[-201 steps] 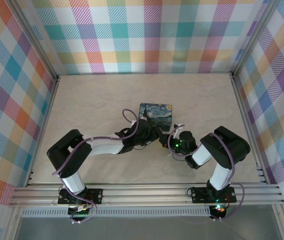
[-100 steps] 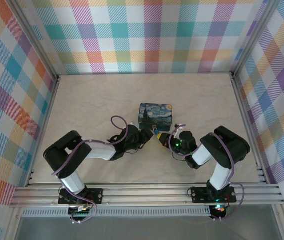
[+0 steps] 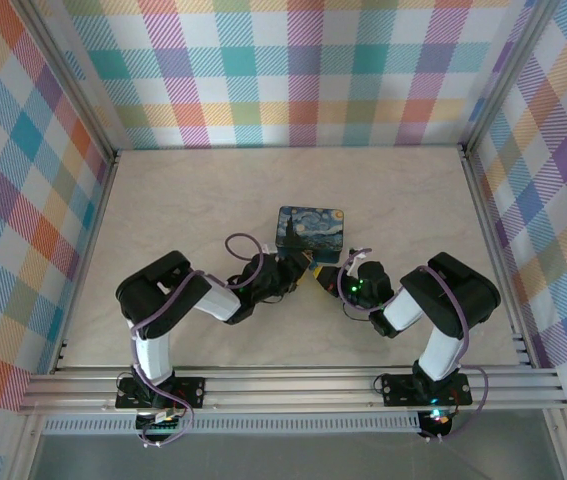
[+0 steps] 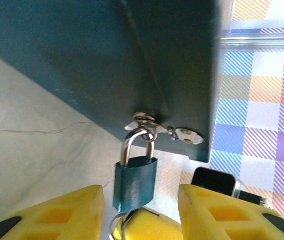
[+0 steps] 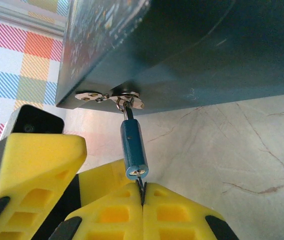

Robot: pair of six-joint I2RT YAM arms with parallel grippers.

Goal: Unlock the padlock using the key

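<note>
Top external view: the starry-night box point(image 3: 310, 230) stands mid-desk point(image 3: 183, 200). The left arm point(image 3: 188, 295) and right arm point(image 3: 433, 300) converge at its near side, where the lock hardware is too small to resolve. Left wrist view: the padlock point(image 4: 135, 182) hangs by its shackle point(image 4: 127, 145) from the hasp point(image 4: 147, 122) on the box wall. The left fingers point(image 4: 56, 215) stand apart, one on each side of the padlock body, with a visible gap on both sides, the left gap narrower. Right wrist view: the right fingers point(image 5: 177, 210) are pressed together, clamped on the key point(image 5: 140, 186), a thin sliver whose tip meets the lower end of the padlock point(image 5: 134, 150). The padlock hangs from the hasp point(image 5: 109, 97) at the lower edge of the box. The left fingers point(image 5: 36, 160) sit just beside the padlock, on the left of this view.
</note>
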